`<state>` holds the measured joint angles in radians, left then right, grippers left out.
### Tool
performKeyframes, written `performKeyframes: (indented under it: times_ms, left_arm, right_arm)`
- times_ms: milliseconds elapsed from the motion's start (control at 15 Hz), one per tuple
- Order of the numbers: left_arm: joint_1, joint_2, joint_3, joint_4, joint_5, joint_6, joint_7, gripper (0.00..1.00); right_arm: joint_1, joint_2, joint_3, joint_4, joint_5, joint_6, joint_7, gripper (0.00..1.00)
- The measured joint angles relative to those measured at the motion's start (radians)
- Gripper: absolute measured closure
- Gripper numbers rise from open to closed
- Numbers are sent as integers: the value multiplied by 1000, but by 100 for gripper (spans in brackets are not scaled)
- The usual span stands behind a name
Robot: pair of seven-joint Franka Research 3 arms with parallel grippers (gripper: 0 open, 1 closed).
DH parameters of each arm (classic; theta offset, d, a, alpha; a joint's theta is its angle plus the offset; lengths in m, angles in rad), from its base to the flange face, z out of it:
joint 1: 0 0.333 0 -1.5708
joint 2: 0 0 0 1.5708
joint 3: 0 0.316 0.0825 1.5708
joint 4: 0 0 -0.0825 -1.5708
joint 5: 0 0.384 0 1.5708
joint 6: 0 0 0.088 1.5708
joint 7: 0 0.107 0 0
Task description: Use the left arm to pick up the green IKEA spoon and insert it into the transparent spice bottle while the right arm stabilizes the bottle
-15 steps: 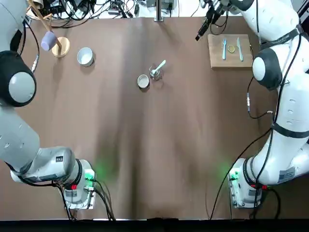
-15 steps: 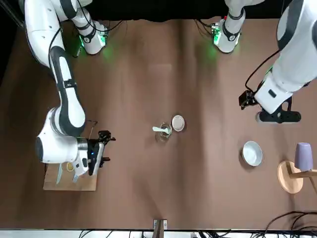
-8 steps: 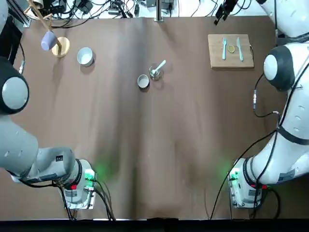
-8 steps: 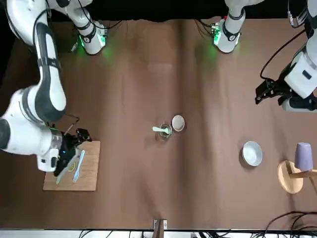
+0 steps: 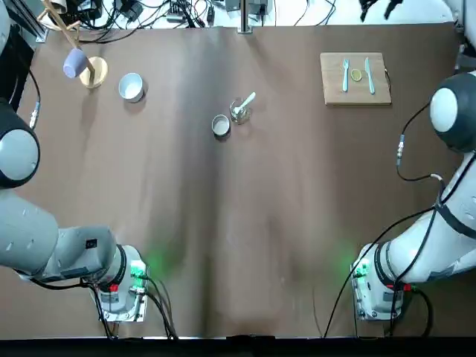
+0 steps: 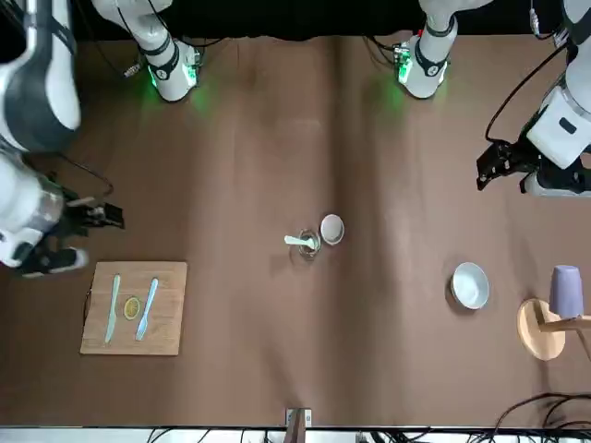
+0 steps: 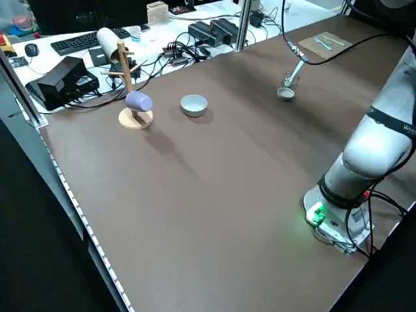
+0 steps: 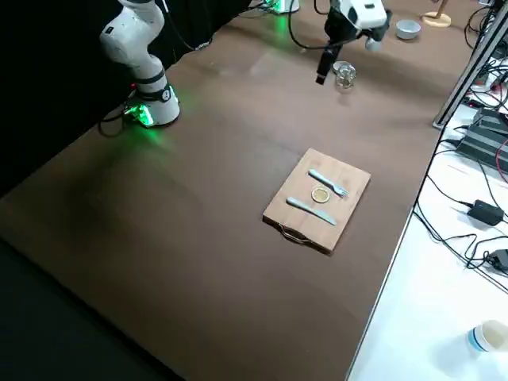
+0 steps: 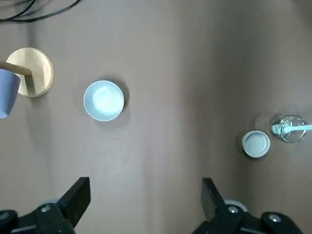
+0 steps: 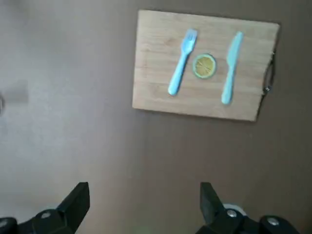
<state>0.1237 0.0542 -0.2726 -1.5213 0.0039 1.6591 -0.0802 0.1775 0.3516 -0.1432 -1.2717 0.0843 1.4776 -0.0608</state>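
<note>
Spoon [image 5: 245, 101]: pale green, standing tilted inside the clear spice bottle [image 5: 239, 113], handle leaning out over the rim toward the far edge of the table [image 5: 245, 223].

Left gripper [image 9: 145, 204]: fingers spread wide, nothing between them, raised high above the table's left side, looking down on the white bowl [image 9: 103, 100] and, farther off, the grey round cap [image 9: 256, 144] and the bottle with its spoon. Right gripper [image 10: 141, 202]: likewise spread wide and empty, high over the far right part of the table, just short of the wooden cutting board [image 10: 204, 64]. Neither gripper touching bottle or spoon; both well apart from them.

Bottle near the middle of the table's far half, upright, with the cap just beside it on the robot's left and nearer side; touching or not, hard to tell from overhead.

On the cutting board, near the far right corner: light-blue fork [image 5: 345, 74], lemon slice [image 5: 357, 75], light-blue knife [image 5: 369, 75], side by side. Toward the far left corner: the white bowl, then a wooden mug stand [image 5: 93, 71] carrying a lilac mug [image 5: 74, 62].
</note>
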Motion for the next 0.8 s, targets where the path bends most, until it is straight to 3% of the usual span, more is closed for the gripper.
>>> performKeyframes:
  times_ms: [400,800]
  left_arm:
    - [0,3,2,-5,0,0,14,0]
    - [-3,20,0,-8,0,0,12,0]
  right_arm:
    - [-128,-101,-6,-39,-1,-22,15,0]
    - [-129,-268,-4,-323,-1,137,24,0]
